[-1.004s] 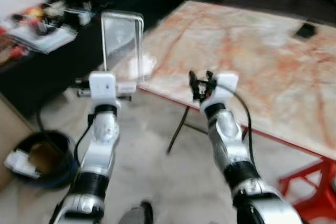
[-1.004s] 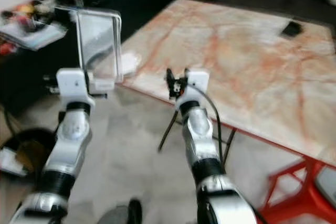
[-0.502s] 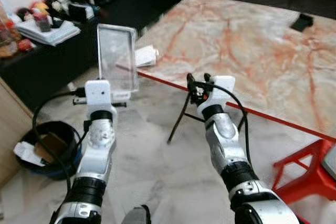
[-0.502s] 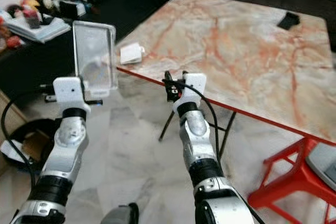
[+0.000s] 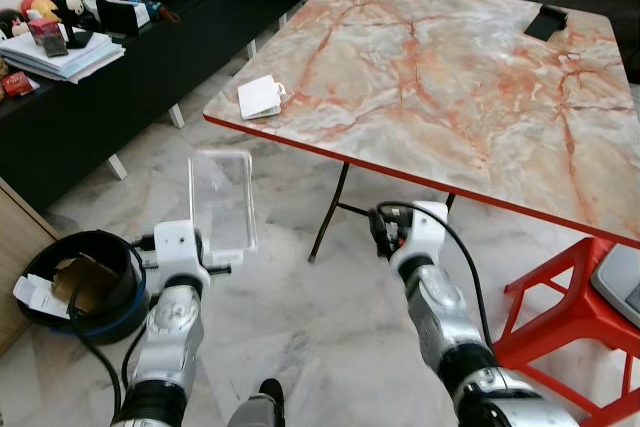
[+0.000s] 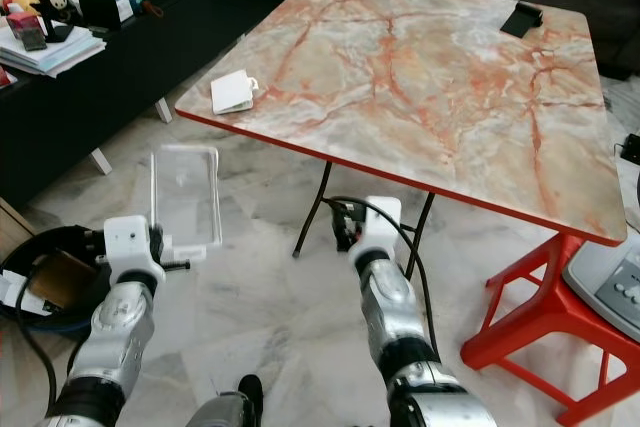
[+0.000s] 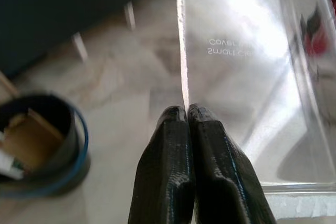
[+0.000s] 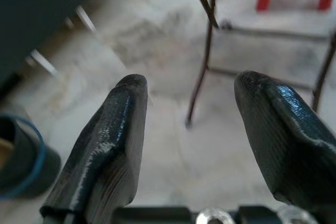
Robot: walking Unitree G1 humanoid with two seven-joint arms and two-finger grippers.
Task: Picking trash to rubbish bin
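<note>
Rubbish is sitting at your far left: the round black rubbish bin with a blue rim point(image 5: 88, 285) is standing on the pale marble floor point(image 5: 300, 317), with cardboard and white scraps lying inside it. Above it along the left wall, the long black low cabinet point(image 5: 110, 97) is carrying stacked papers and small items.

Your left end effector point(image 7: 187, 116) is clenching the edge of the clear rectangular plastic container point(image 5: 222, 202), its two black fingers point(image 7: 168, 166) pressing together on the thin wall. You are holding the container upright in the air over the floor, just to the right of the bin and well apart from the desk. Faint printed lettering is showing on its flat face in the left wrist view, only partly readable.

Next comes the orange-veined marble desk with a red edge point(image 5: 450, 77). A small white folded paper packet point(image 5: 260, 97) is lying near its left corner, and a small black object point(image 5: 546, 21) is resting at its far side.

Your right end effector point(image 8: 191, 98) is hanging released and gripping nothing, its fingers spreading wide apart, low in front of the desk's dark folding legs point(image 8: 202, 61). A red plastic stool point(image 5: 570, 297) is standing at your far right.
</note>
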